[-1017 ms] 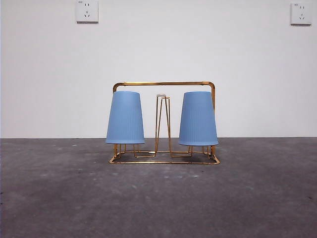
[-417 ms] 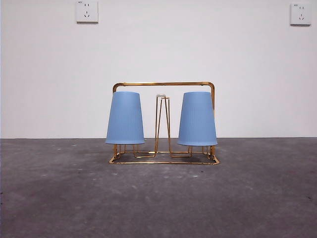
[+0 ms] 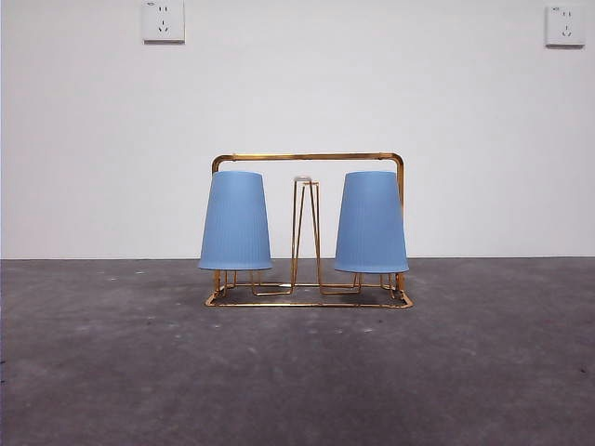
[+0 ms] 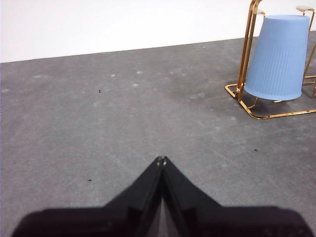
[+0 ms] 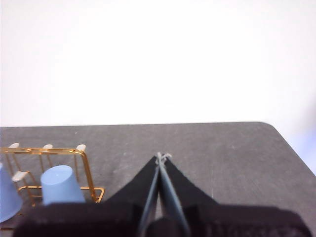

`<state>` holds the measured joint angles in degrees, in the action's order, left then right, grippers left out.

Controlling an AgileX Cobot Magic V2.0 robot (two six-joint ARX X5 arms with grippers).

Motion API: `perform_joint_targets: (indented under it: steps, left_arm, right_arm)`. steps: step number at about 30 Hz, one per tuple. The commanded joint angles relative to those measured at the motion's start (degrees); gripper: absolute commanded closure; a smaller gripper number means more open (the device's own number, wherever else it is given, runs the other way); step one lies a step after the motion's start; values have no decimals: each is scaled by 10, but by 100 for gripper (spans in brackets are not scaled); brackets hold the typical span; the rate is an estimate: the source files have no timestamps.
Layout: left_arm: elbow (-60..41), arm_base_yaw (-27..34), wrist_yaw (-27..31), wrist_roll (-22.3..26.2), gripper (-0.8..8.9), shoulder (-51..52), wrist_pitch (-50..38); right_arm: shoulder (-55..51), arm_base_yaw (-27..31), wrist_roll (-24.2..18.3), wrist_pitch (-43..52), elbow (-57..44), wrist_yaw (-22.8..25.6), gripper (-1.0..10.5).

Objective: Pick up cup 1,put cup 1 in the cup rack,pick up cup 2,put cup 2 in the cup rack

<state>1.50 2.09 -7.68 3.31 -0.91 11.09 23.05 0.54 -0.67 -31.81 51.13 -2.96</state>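
Both blue cups inverted on cup rack [image 3: 308, 160] prongs: one cup [image 3: 235, 221], other cup [image 3: 371, 222]. Task looks complete. Left end effector [image 4: 161, 161] jaws together, empty, well clear over bench [image 3: 297, 372]. Right end effector [image 5: 161, 157] jaws together, empty, also clear of rack.

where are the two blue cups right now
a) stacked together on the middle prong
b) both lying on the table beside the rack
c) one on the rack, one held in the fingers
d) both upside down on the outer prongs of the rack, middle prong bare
d: in the front view one blue cup and the other blue cup sit inverted at either end of the gold wire cup rack, with the middle prong bare between them.
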Motion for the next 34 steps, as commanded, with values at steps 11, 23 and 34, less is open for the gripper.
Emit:
perform_joint_targets:
  steps: [11,23,34]
  left_arm:
    - [-5,1,0,-6,816,-3,-5]
    - [-5,1,0,-6,816,-4,-5]
    - [-5,1,0,-6,816,-10,-5]
  right_arm:
    - [-173,10,1,188,-380,0,942]
    - [-226,10,21,189,-493,-1,942]
    - [-225,10,21,185,-492,0,942]
